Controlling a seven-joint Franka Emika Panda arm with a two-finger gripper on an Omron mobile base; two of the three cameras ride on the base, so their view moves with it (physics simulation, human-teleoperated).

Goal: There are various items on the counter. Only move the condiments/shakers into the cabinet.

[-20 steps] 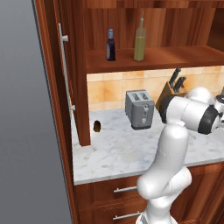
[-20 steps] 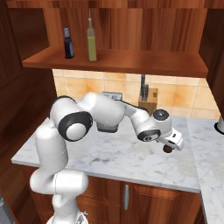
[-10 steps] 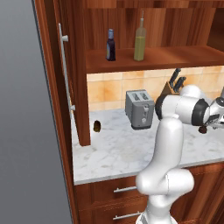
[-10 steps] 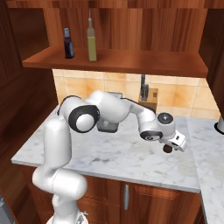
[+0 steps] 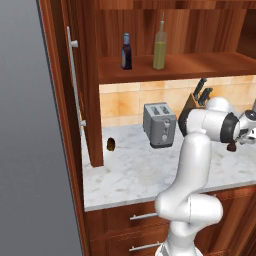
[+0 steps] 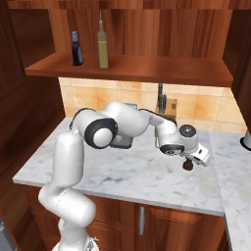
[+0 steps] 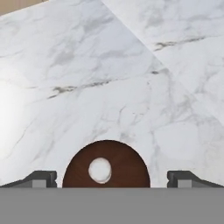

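Spread fingers [image 7: 43, 178] flank the brown donut [image 7: 106, 164] on the marble worktop [image 7: 131, 78], not gripping it; two bottles [image 5: 127, 51] stand on the cabinet shelf [image 5: 175, 67].

No text, label or number can be read anywhere.
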